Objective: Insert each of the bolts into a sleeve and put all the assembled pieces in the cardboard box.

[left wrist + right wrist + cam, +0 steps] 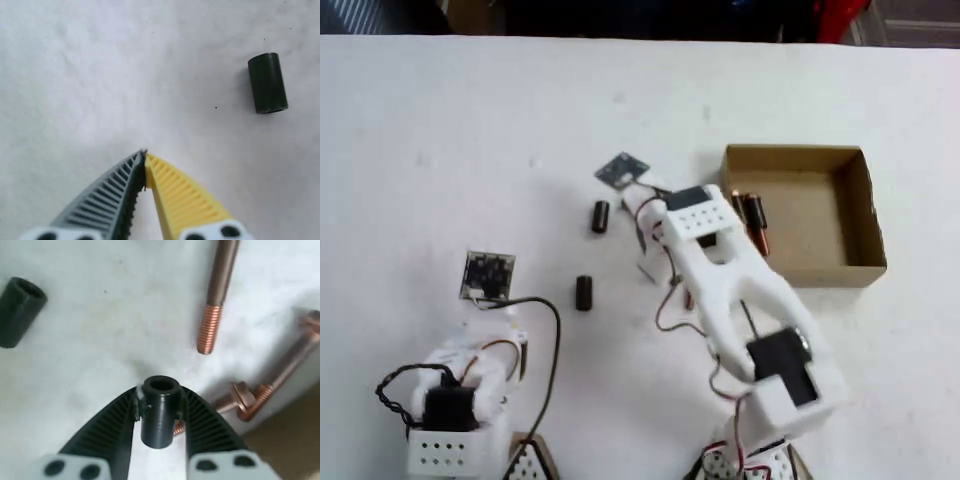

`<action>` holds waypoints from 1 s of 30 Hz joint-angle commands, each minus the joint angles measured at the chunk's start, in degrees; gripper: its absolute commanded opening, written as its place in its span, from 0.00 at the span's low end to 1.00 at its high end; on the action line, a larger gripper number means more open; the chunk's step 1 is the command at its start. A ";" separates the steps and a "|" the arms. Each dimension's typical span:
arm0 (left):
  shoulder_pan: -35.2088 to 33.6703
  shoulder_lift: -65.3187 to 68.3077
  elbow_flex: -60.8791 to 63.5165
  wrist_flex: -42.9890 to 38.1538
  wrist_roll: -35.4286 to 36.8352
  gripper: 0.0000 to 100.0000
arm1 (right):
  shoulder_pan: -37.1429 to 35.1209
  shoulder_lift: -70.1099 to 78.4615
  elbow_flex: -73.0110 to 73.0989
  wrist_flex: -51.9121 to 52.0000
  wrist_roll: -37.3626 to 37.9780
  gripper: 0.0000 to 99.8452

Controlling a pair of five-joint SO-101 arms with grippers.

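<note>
My right gripper (pixel 160 390) is shut on a black sleeve (pixel 159 415), held upright with its bore showing, just above the white table. A copper bolt (pixel 216 300) lies ahead of it with its threaded end toward the sleeve. Two more bolts (pixel 272 382) lie touching at an angle beside it. Another black sleeve (pixel 19 311) lies off to the side. My left gripper (pixel 145 154) is shut and empty, apart from a loose black sleeve (pixel 268 83). From above, two sleeves (pixel 600 216) (pixel 584 292) lie left of the right arm (pixel 720 270), and the cardboard box (pixel 855 215) sits to its right.
Copper pieces (pixel 756 222) lie at the box's left side. The left arm (pixel 460 380) sits folded at the near left. A small circuit board (pixel 622 170) and cables (pixel 555 340) are mounted on the left arm. A brown cardboard surface (pixel 295 445) is close to the right gripper.
</note>
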 commanded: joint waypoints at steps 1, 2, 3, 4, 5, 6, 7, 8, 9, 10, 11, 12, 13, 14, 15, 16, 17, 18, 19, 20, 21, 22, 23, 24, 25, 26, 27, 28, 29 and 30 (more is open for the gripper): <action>-0.22 -0.48 -0.09 0.44 -0.18 0.02 | 0.13 -13.14 -0.97 6.29 0.18 0.02; -0.22 -0.48 -0.09 0.44 -0.18 0.02 | 0.13 -15.78 -0.97 7.78 0.18 0.02; -0.22 -0.48 -0.09 0.44 -0.18 0.02 | 0.13 -18.51 -0.97 9.10 0.18 0.02; -0.22 -0.48 -0.09 0.44 -0.18 0.02 | 0.13 -21.32 -0.79 10.24 0.26 0.02; -0.22 -0.48 -0.09 0.44 -0.18 0.02 | 0.13 -24.04 -0.70 11.38 0.35 0.02; -0.22 -0.48 -0.09 0.44 -0.18 0.02 | 0.13 -26.68 -0.62 12.35 0.53 0.02; -0.22 -0.48 -0.09 0.44 -0.18 0.02 | 0.13 -29.23 -0.62 13.32 0.53 0.02; -0.22 -0.48 -0.09 0.44 -0.18 0.02 | 0.22 -31.69 -0.62 14.29 0.53 0.02; -0.22 -0.48 -0.09 0.44 -0.18 0.02 | 0.31 -34.07 -0.62 15.08 0.18 0.02; -0.22 -0.48 -0.09 0.44 -0.18 0.02 | 0.40 -36.00 -0.53 15.78 0.18 0.02; -0.22 -0.48 -0.09 0.44 -0.18 0.02 | 0.40 -37.85 -0.53 16.57 0.09 0.02; -0.22 -0.48 -0.09 0.44 -0.18 0.02 | 0.48 -39.52 -0.53 17.45 0.09 0.02; -0.22 -0.48 -0.09 0.44 -0.18 0.02 | 0.57 -41.10 -0.53 18.33 0.09 0.02; -0.22 -0.48 -0.09 0.44 -0.18 0.02 | 0.66 -42.51 -0.18 18.95 0.09 0.02; -0.22 -0.48 -0.09 0.44 -0.18 0.02 | 0.66 -44.09 0.70 19.03 0.09 0.02; -0.22 -0.48 -0.09 0.44 -0.18 0.02 | 0.66 -45.41 2.02 18.59 0.09 0.02; -0.22 -0.48 -0.09 0.44 -0.18 0.02 | 0.66 -46.81 3.43 17.98 0.09 0.02; -0.22 -0.48 -0.09 0.44 -0.18 0.02 | 0.66 -48.31 5.10 17.10 0.09 0.02; -0.22 -0.48 -0.09 0.44 -0.18 0.02 | 0.66 -49.89 7.12 15.60 0.09 0.02; -0.22 -0.48 -0.09 0.44 -0.18 0.02 | 0.66 -51.47 9.23 14.11 0.09 0.02; -0.22 -0.48 -0.09 0.44 -0.18 0.02 | 0.66 -53.23 11.43 12.79 0.09 0.02; -0.22 -0.48 -0.09 0.44 -0.18 0.02 | 0.66 -55.16 13.80 11.47 0.09 0.02; -0.22 -0.48 -0.09 0.44 -0.18 0.02 | 0.66 -57.01 16.00 10.15 0.09 0.02; -0.22 -0.48 -0.09 0.44 -0.18 0.02 | 0.66 -59.03 18.29 8.84 0.09 0.02; -0.22 -0.48 -0.09 0.44 -0.18 0.02 | 0.66 -60.88 20.31 7.69 0.09 0.02; -0.22 -0.48 -0.09 0.44 -0.18 0.02 | 0.66 -62.73 22.24 6.73 0.09 0.02; -0.22 -0.48 -0.09 0.44 -0.18 0.02 | 0.66 -64.40 23.91 5.93 0.09 0.02; -0.22 -0.48 -0.09 0.44 -0.18 0.02 | 0.66 -65.98 25.41 5.23 0.09 0.02; -0.22 -0.48 -0.09 0.44 -0.18 0.02 | 0.66 -67.47 26.46 4.70 0.09 0.02; -0.22 -0.48 -0.09 0.44 -0.18 0.02 | 0.66 -68.79 27.34 4.26 0.09 0.02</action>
